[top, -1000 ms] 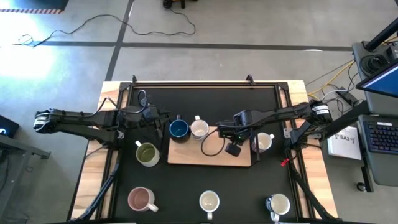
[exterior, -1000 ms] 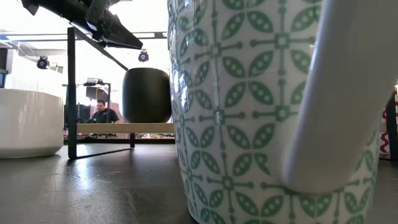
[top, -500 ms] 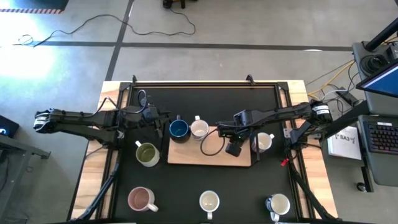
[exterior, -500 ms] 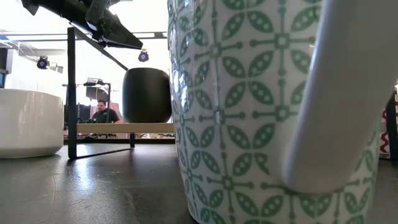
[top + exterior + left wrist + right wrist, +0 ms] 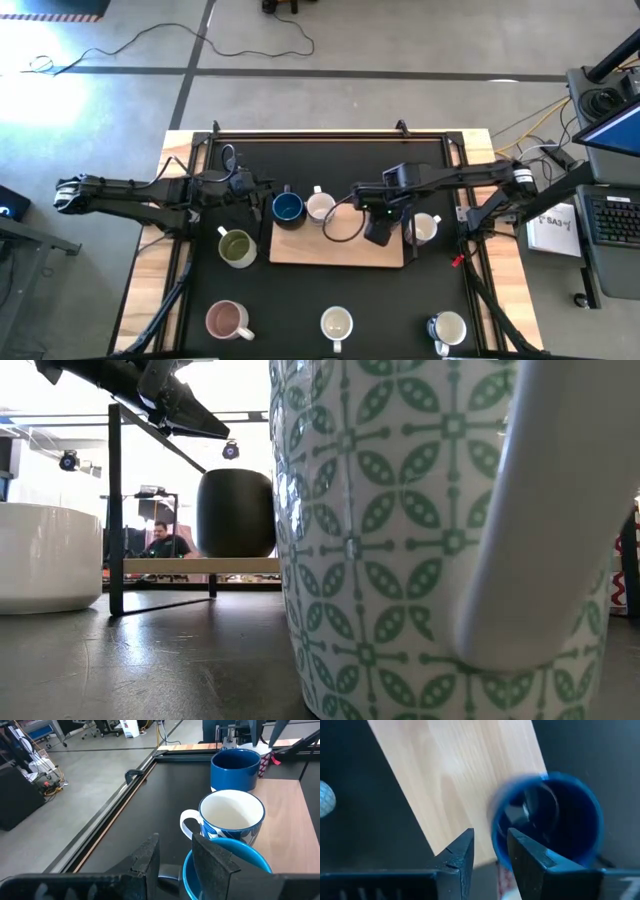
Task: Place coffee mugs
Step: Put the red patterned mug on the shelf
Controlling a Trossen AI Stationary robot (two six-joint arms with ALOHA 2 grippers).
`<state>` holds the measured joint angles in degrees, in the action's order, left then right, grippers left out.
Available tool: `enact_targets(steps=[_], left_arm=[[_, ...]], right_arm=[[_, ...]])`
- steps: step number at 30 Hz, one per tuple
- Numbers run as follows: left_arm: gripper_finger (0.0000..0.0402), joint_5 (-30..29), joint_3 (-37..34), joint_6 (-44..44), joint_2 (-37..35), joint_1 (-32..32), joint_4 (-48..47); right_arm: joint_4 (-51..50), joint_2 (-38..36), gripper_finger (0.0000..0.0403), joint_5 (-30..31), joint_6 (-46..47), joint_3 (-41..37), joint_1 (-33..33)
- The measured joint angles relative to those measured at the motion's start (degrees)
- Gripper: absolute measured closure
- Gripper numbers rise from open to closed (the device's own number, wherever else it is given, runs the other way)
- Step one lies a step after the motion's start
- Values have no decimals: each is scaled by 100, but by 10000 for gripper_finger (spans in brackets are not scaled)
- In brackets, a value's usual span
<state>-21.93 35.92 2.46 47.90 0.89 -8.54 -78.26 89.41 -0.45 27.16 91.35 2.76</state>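
Note:
On the light wooden board (image 5: 300,250) stand a blue mug (image 5: 288,208) and a white mug with a blue pattern (image 5: 320,207). My right gripper (image 5: 375,222) reaches over the board from the right and is open above a dark blue mug (image 5: 378,234), which is blurred in the right wrist view (image 5: 545,820). My left gripper (image 5: 268,190) hovers at the board's far left corner, slightly open. In the left wrist view the blue mug's rim (image 5: 225,865) lies just past its fingers (image 5: 175,845). In the low view it hangs above a dark mug (image 5: 235,510). My right gripper is not holding the dark blue mug. The fingers come from above, pointing down. The mug is upright on the board.
An olive green mug (image 5: 237,247) stands left of the board and a white mug (image 5: 423,228) right of it. Along the near edge are a pink mug (image 5: 227,320), a green-patterned white mug (image 5: 337,324) that fills the low view (image 5: 400,540), and a shiny mug (image 5: 447,328). A black cable loop (image 5: 340,226) lies over the board.
In the last half second my right gripper, empty, has shifted a little toward the table's far and right edges over the board. The left arm has kept still.

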Motion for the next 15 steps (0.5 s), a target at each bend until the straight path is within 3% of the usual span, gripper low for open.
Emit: enact_targets(steps=[15], left_arm=[[306, -1, 0, 20, 0, 0, 2]], right_arm=[[-447, -737, 307, 59, 1716, 37, 604]])
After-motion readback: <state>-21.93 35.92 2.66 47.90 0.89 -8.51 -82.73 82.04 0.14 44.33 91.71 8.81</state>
